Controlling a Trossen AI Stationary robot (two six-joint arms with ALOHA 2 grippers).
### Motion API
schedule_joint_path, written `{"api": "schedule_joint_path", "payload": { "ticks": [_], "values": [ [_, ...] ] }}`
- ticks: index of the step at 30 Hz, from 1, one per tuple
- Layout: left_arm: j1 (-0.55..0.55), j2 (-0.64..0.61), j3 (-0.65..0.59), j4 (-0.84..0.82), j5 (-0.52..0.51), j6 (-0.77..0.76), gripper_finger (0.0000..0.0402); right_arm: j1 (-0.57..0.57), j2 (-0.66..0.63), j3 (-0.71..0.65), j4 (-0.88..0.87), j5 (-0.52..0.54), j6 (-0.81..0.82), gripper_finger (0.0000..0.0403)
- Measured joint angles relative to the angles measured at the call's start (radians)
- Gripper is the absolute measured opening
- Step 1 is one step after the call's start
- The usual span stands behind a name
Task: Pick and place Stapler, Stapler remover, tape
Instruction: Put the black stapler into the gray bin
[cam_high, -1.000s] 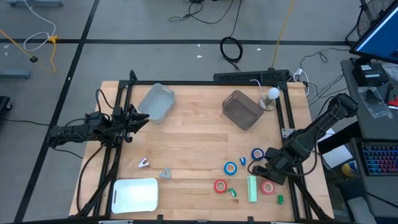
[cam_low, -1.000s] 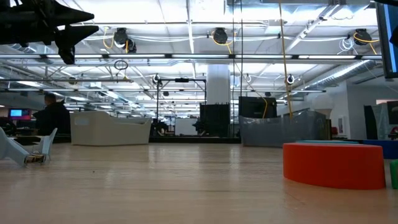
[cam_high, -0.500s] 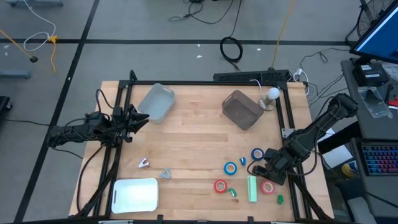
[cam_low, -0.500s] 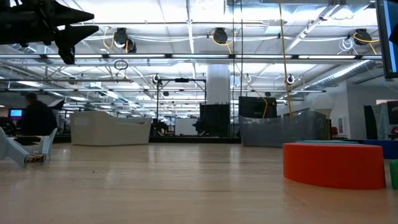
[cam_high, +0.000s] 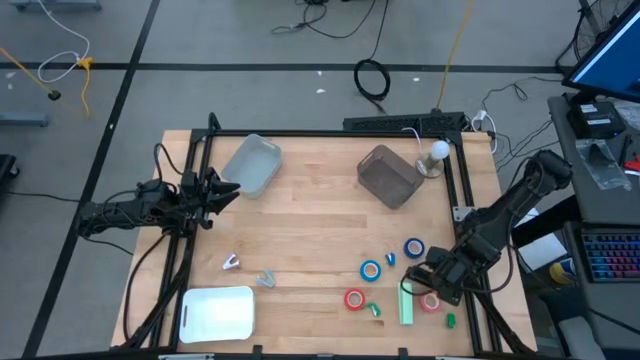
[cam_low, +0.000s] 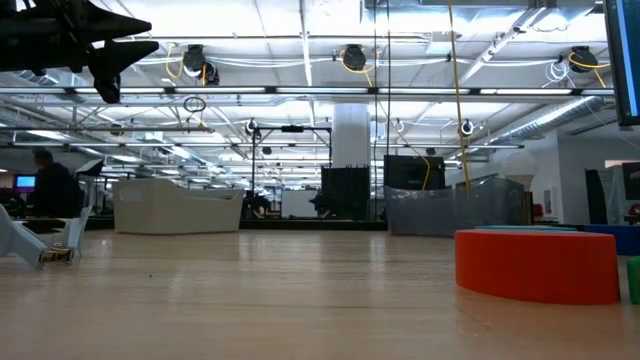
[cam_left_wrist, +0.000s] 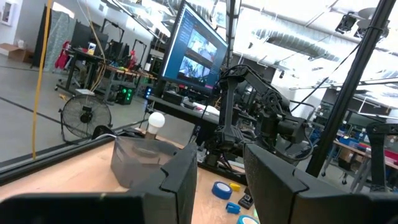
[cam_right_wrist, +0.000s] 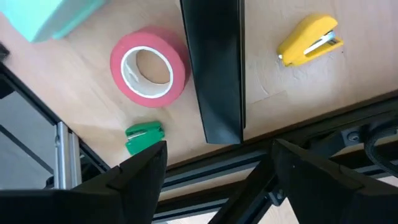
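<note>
- Three containers sit on the tabletop (cam_high: 310, 235): a pale blue tub (cam_high: 251, 164) at the far left, a dark translucent bin (cam_high: 389, 175) at the far right, and a white tray (cam_high: 218, 312) at the near left corner. Nothing shows inside any of them.
- Four tape rolls lie near the right side: two blue tape rolls (cam_high: 414, 247) (cam_high: 371, 270) and two red tape rolls (cam_high: 354, 298) (cam_high: 430, 302).
- Between the red rolls stands a mint-green block (cam_high: 405, 304); small green pieces (cam_high: 373, 309) lie near it.
- Right claw (cam_high: 423, 285) hovers open over the red roll (cam_right_wrist: 149, 68) by the tabletop's right rail; a yellow stapler (cam_right_wrist: 309, 39) and a green piece (cam_right_wrist: 144, 134) lie close by.
- Left claw (cam_high: 228, 188) waits at the left edge beside the tub, fingers (cam_left_wrist: 178, 180) parted, holding nothing.
- Two small pale items (cam_high: 231, 262) (cam_high: 266, 278) lie above the tray.
</note>
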Motion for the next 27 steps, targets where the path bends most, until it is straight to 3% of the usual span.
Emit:
{"api": "schedule_joint_path", "payload": {
  "ticks": [7,17,27],
  "values": [
    [0.000,0.000,0.000,0.000,-0.002,0.028,0.0136,0.001,0.015,-0.069,0.128,0.017,0.008,0.0287],
    [0.000,0.000,0.000,0.000,-0.002,0.027,0.0136,0.001,0.015,-0.243,0.276,-0.138,0.087,0.0283],
    [0.000,0.000,0.000,0.000,-0.002,0.026,0.0136,0.005,0.014,-0.345,0.439,-0.163,0.157,0.0284]
  ]
}}
